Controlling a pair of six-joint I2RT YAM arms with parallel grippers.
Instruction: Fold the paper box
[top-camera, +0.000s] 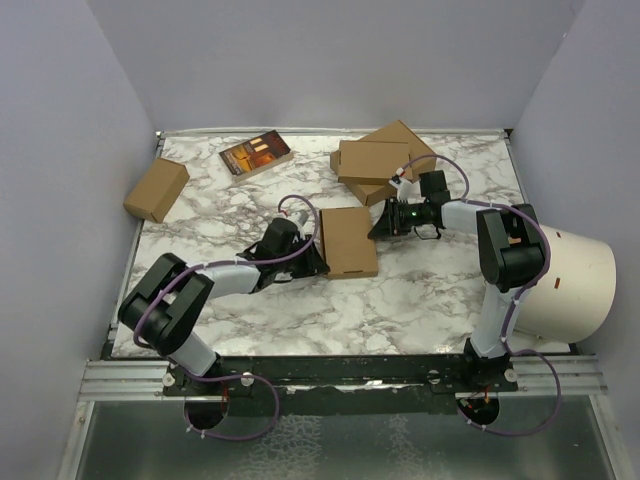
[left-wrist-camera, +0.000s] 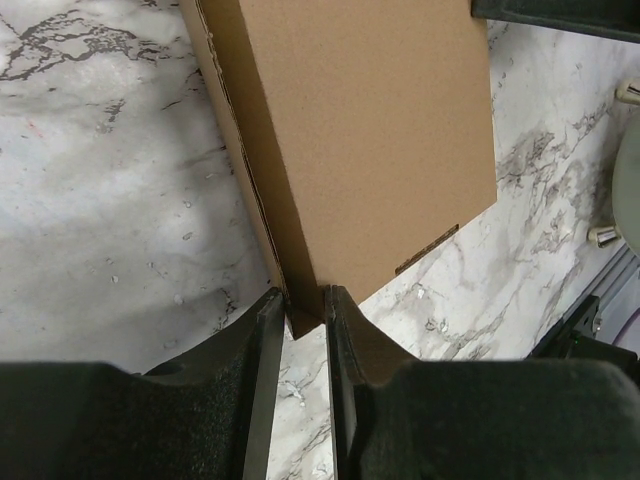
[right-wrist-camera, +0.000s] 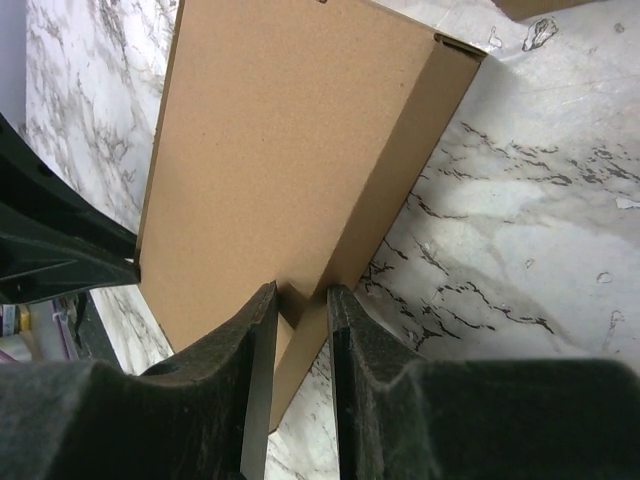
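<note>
Brown paper box (flat, closed)

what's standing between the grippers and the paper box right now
Nothing visible. The left gripper is at the near left corner of the paper box, and the right gripper is at its right side. The stacked boxes lie farther back, out of the way.

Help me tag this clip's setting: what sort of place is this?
Probably a robotics lab test cell: a marble-patterned table enclosed by plain grey walls, a left arm and right arm bolted to a metal rail, and the paper box among stacked cartons.
</note>
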